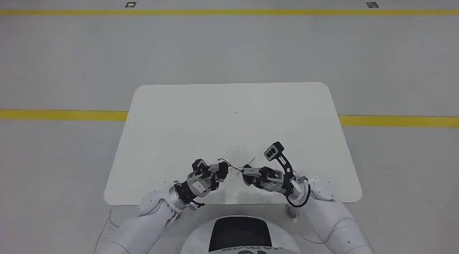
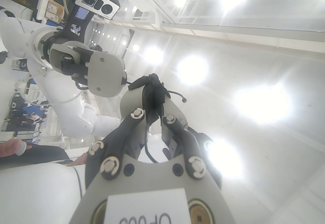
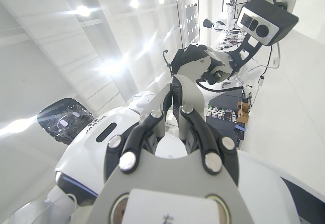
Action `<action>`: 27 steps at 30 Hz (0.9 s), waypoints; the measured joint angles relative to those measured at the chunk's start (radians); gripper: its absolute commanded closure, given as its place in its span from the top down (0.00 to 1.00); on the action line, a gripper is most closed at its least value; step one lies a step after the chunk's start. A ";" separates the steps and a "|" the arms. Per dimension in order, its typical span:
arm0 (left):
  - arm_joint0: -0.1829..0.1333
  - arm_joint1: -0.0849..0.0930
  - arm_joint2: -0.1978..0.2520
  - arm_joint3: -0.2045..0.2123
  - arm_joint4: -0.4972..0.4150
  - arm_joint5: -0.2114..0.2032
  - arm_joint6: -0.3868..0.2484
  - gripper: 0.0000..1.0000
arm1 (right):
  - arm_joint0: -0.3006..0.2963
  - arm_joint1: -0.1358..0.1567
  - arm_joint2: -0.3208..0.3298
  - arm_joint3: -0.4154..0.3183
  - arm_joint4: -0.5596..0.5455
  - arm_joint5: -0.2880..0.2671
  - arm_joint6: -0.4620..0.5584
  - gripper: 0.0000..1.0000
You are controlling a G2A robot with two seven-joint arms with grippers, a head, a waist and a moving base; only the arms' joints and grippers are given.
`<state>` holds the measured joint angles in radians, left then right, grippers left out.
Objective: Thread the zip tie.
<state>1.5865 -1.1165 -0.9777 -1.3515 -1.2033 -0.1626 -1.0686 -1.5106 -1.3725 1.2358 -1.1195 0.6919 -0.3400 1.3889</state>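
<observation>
Jaws of the left gripper and the right gripper face each other tip to tip in the top view, well above the near edge of the white table, with the thin black zip tie strung between them; whether they are clenched cannot be told at this distance. In the left wrist view, the left gripper has its jaws clamped on the dark body of the zip tie, whose free end curls out to one side and finishes in a small head. A short black stretch runs from there to the tip of the right gripper, just beside it. In the right wrist view, the right gripper has its ribbed pads pressed together on the zip tie, which rises from between the tips as a thin curved line and passes close by the left gripper beyond.
</observation>
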 measured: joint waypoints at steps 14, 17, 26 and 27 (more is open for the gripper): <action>-0.001 -0.002 -0.005 0.002 0.000 0.004 -0.002 0.00 | -0.009 0.004 0.015 -0.001 -0.010 0.000 0.001 0.00; -0.001 -0.002 -0.006 0.002 0.000 0.005 -0.002 0.00 | -0.011 0.005 0.018 -0.001 -0.010 0.000 0.001 0.00; 0.000 -0.003 -0.009 0.001 0.002 0.008 -0.002 0.00 | -0.015 0.007 0.022 -0.002 -0.011 0.000 0.001 0.00; 0.000 -0.003 -0.009 0.001 0.002 0.008 -0.001 0.00 | -0.016 0.008 0.023 -0.002 -0.011 0.000 0.001 0.00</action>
<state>1.5864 -1.1193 -0.9869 -1.3504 -1.2017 -0.1547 -1.0700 -1.5262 -1.3649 1.2587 -1.1212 0.6811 -0.3400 1.3900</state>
